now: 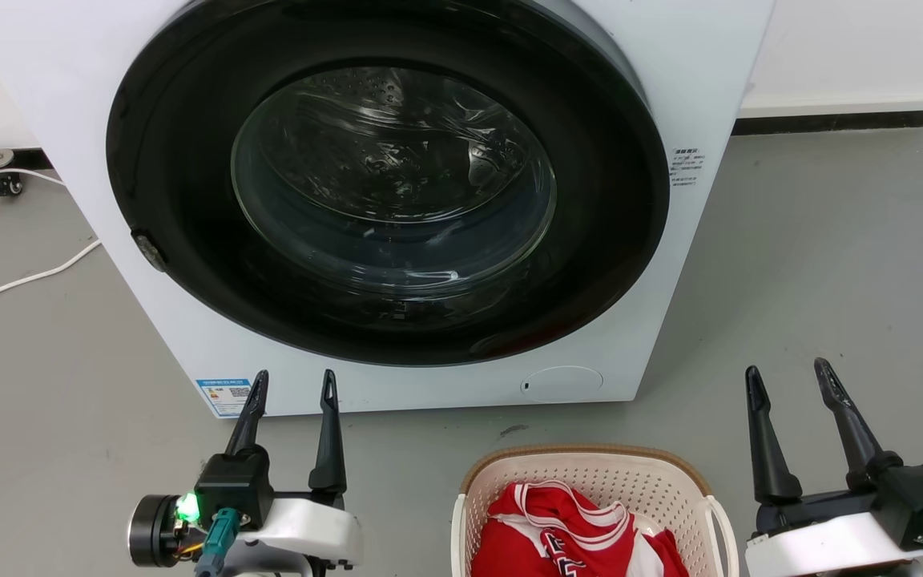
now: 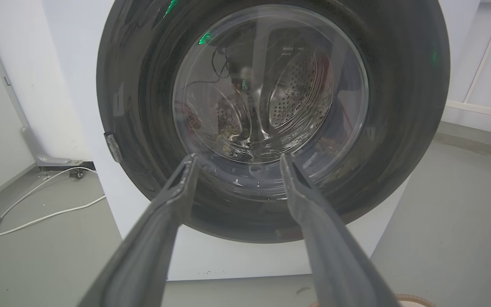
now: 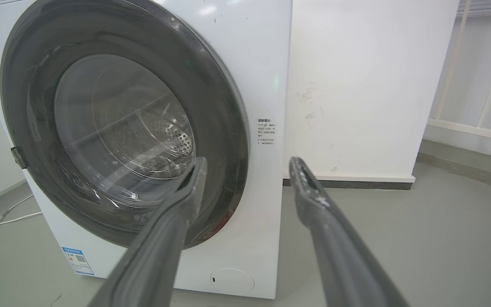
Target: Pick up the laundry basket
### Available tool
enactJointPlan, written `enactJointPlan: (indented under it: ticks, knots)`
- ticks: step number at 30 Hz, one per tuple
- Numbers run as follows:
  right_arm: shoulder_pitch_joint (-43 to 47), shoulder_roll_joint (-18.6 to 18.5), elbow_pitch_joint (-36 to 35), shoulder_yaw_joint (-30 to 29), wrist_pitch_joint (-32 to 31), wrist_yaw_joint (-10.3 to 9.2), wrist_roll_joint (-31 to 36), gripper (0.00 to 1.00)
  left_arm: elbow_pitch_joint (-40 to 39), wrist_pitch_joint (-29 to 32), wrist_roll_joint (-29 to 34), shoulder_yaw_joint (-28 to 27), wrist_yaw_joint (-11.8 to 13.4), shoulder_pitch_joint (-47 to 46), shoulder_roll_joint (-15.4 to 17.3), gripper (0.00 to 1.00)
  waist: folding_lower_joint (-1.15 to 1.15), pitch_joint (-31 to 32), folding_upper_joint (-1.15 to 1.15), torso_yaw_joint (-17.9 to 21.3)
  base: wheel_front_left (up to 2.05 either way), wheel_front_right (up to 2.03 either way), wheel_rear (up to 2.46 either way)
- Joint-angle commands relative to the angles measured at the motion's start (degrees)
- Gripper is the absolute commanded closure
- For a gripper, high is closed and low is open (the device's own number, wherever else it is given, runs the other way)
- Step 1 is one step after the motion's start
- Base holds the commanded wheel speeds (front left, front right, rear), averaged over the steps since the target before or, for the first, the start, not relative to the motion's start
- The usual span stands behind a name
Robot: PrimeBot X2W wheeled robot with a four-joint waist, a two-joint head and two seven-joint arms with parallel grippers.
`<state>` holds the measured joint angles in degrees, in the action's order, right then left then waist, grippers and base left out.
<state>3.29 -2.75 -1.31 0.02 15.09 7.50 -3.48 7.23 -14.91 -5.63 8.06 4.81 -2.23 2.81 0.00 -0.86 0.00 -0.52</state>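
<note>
- The laundry basket, holding a red jersey, stands before the washing machine.
- Left hand: spread, empty, before its front.
- Right hand: spread, empty, off its right corner.

Our left gripper sits low on our left side, its two long dark fingers pointing up with a wide gap between them. Our right gripper sits low on our right side, fingers spread apart the same way.
</note>
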Motion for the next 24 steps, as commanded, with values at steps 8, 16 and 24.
enactJointPlan:
  ticks: [8, 16, 24]
  knots:
    - [0.4, -0.2, 0.3, 0.2, 0.1, -0.02, -0.3, 0.0, 0.3, -0.4, 0.4, -0.3, 0.1, 0.8, 0.1, 0.0, 0.0, 0.0, 0.0, 0.1, 0.0, 0.0, 0.0]
    - [0.3, -0.2, 0.3, 0.2, 0.1, -0.02, 0.0, 0.0, 0.5, -0.4, 0.5, -0.5, 0.0, 0.5, 0.1, 0.0, 0.0, -0.2, 0.0, 0.2, 0.0, 0.0, 0.0]
    - [-1.1, -0.2, 3.1, -0.3, 0.1, -0.02, 2.1, 0.0, 3.2, -0.3, 1.6, 1.1, -1.4, -1.6, 0.1, 0.0, 0.0, -1.6, 0.0, 0.3, 0.0, 0.0, 0.0]
